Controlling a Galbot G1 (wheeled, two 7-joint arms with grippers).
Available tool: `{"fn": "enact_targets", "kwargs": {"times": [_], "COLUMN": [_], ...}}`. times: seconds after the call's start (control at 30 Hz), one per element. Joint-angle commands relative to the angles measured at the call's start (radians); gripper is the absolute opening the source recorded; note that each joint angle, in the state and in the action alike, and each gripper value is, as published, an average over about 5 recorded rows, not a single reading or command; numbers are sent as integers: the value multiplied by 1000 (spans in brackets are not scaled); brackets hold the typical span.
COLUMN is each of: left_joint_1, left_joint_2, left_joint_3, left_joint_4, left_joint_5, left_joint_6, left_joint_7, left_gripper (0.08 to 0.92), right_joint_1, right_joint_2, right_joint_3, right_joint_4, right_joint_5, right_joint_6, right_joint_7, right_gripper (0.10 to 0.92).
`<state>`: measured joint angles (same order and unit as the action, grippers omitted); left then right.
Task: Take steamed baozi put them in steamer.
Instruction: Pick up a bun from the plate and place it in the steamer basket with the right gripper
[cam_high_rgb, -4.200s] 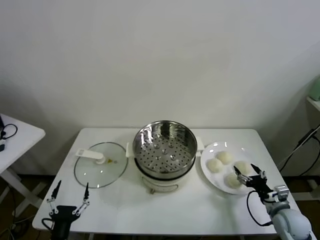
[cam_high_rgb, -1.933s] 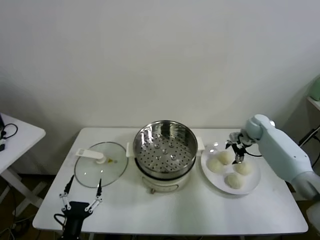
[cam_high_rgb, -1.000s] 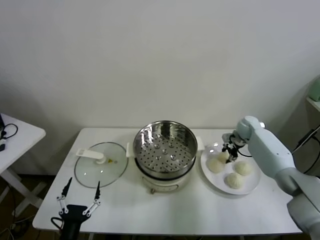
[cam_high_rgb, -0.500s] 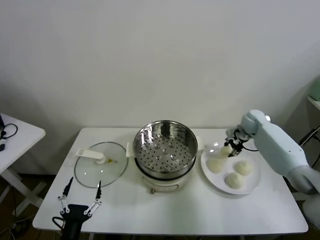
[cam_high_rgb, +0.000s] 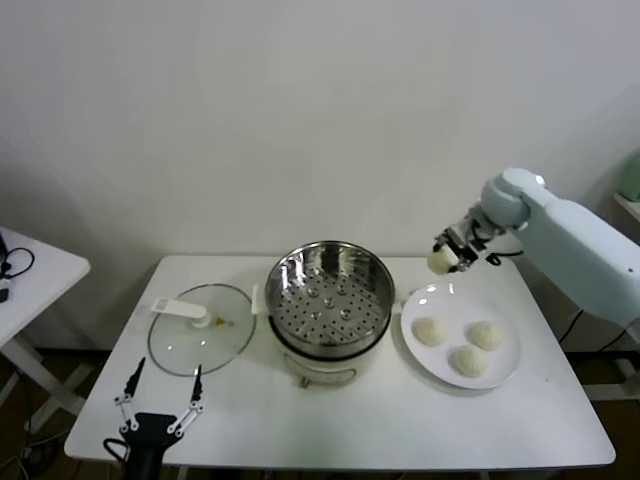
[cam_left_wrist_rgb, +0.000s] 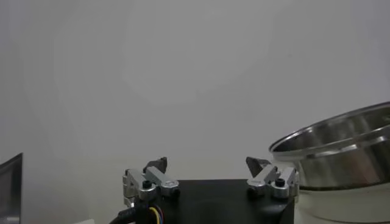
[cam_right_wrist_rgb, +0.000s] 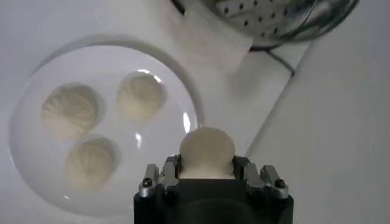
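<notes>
Our right pincer (cam_high_rgb: 452, 252) squeezes one soft round bun (cam_right_wrist_rgb: 206, 152) above the flat white plate (cam_high_rgb: 505, 365), beside the shiny steamer (cam_high_rgb: 330, 290).

Head camera: high, facing forward and down over the whole table (cam_high_rgb: 330, 430), wall behind. My left wrist camera sits low, looking level past my left gripper (cam_left_wrist_rgb: 210, 176) toward the wall, pot rim (cam_left_wrist_rgb: 332, 137) ahead and to one side. My right wrist camera looks straight down, close, past my right gripper (cam_right_wrist_rgb: 207, 167) onto the plate (cam_right_wrist_rgb: 36, 182). Plate (cam_high_rgb: 505, 370) and pot (cam_high_rgb: 330, 300) appear in the head view too.
</notes>
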<state>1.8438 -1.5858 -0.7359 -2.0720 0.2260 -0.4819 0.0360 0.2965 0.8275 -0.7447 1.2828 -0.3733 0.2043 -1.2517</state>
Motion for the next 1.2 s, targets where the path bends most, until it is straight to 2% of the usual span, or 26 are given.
{"fn": "enact_targets", "kwargs": {"times": [0.03, 0.23, 0.4, 0.73, 1.2], "left_joint_1": [18, 28, 33, 25, 18], "left_joint_2": [-6, -8, -12, -7, -6], "left_joint_3": [-9, -19, -26, -42, -39], "left_joint_4": [11, 21, 26, 37, 42], "left_joint_5": [0, -6, -11, -30, -30], "left_joint_6": [-20, -31, -35, -29, -24], "left_joint_7": [-5, -12, -13, -13, -12], "left_gripper": [823, 823, 823, 823, 823], "right_joint_1": [280, 256, 173, -1, -121], "right_joint_2": [128, 325, 419, 481, 524], "right_joint_3": [-219, -220, -218, -163, -36], "right_joint_4": [102, -6, -62, -142, -250], "right_joint_5": [30, -26, -97, -263, -423], "right_joint_6": [118, 250, 323, 416, 485], "right_joint_7": [6, 30, 37, 47, 86], "right_gripper": [577, 595, 631, 635, 636]}}
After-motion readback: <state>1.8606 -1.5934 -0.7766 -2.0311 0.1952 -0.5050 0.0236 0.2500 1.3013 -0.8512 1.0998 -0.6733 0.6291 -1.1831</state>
